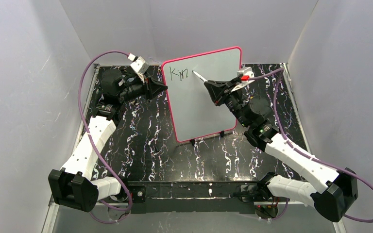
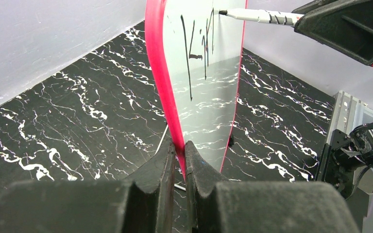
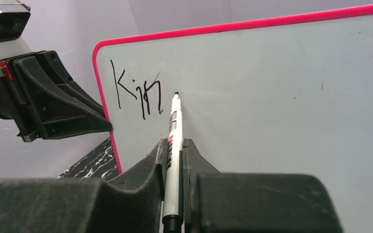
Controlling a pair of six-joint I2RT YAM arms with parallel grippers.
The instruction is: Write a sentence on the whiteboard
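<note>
The whiteboard (image 1: 204, 97) stands upright at the middle back, white with a pink-red frame and small black feet. The sentence (image 1: 178, 73) at its top left reads only "Kin", also seen in the right wrist view (image 3: 138, 94) and left wrist view (image 2: 199, 46). My left gripper (image 1: 164, 88) is shut on the board's left frame edge (image 2: 162, 82). My right gripper (image 1: 208, 84) is shut on a white marker (image 3: 174, 141). The marker's dark tip (image 3: 176, 94) is at the board just right of the letters.
The board stands on a black marbled tabletop (image 1: 150, 145) boxed in by grey walls. The left arm's body (image 1: 121, 85) lies left of the board, the right arm (image 1: 252, 111) crosses in front of its right half. A metal table edge (image 2: 349, 109) is at the right.
</note>
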